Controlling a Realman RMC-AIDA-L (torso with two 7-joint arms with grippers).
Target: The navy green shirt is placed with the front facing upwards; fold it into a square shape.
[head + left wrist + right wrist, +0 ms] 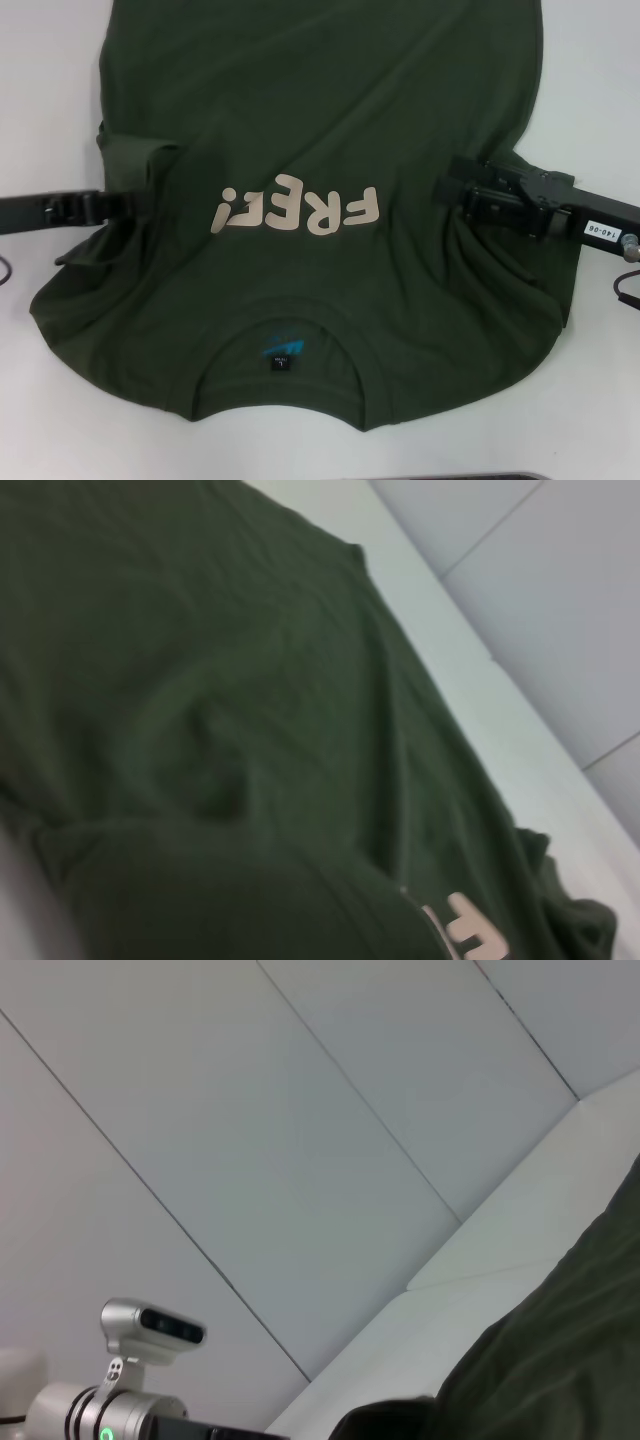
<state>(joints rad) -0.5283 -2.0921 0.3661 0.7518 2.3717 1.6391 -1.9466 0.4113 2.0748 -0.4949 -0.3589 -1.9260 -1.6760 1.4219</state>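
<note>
Head view: navy green shirt (320, 110) spread front up over white table (50, 80), collar nearest the robot, hem running off the far edge of the picture. Pale "FREE!" lettering (297, 212) across the chest, read upside down from here. Small black neck label (283, 352) with blue print inside the collar, close to the near edge of the cloth.

Left gripper (128, 203) reaching in level from the left at chest height, its tip buried in the bunched left sleeve, with a flap of cloth lifted and folded over just above it. Touching the shirt at that side edge. Grasping the cloth, tip hidden by fabric.

Right gripper (455, 192) reaching in from the right at the same height, just beside the first letter of the print, hovering above the right side of the shirt where the cloth creases and gathers below it. Released, clenched or grasping there: cannot tell. White tag (598, 231) with black digits on that arm, farther out.

Left wrist view: filled almost wholly with the shirt's (200, 680) wrinkled body, a fold rising close to the lens, a corner of the lettering (470, 932) at the frame's edge, a strip of table (480, 710) and pale panelled wall (560, 580) beyond.

Right wrist view: mostly wall (300, 1110), then table (500, 1250), with a dark edge of shirt (560, 1360) in one corner and a silver camera unit (150, 1325) in another.
</note>
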